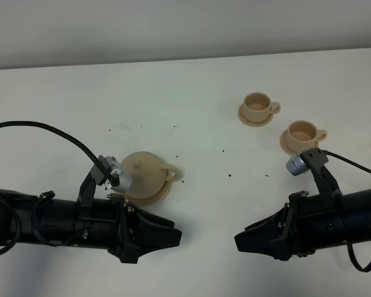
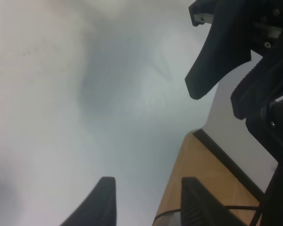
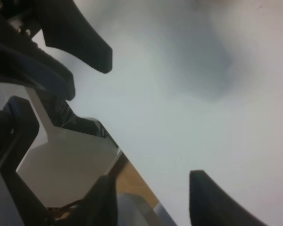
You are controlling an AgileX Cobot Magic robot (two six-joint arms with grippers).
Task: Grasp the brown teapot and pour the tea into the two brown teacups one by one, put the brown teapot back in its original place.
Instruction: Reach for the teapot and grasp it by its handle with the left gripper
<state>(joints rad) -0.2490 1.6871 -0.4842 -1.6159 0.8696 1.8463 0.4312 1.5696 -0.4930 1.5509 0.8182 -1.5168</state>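
Note:
The brown teapot [image 1: 142, 168] stands on its wide flat saucer [image 1: 164, 192] at the left middle of the table, partly hidden by my left wrist camera. The two brown teacups [image 1: 258, 105] [image 1: 301, 132] sit on small saucers at the back right. My left gripper [image 1: 173, 236] [image 2: 148, 203] is open and empty, in front of the teapot and pointing right. My right gripper [image 1: 242, 241] [image 3: 153, 200] is open and empty, in front of the cups and pointing left. Neither the teapot nor the cups show in the wrist views.
The white table [image 1: 191, 93] has small dark specks [image 1: 230, 175] near its middle. The two grippers face each other near the front edge with a gap between them. The left wrist view shows the table's edge and wooden floor [image 2: 203, 174] beyond.

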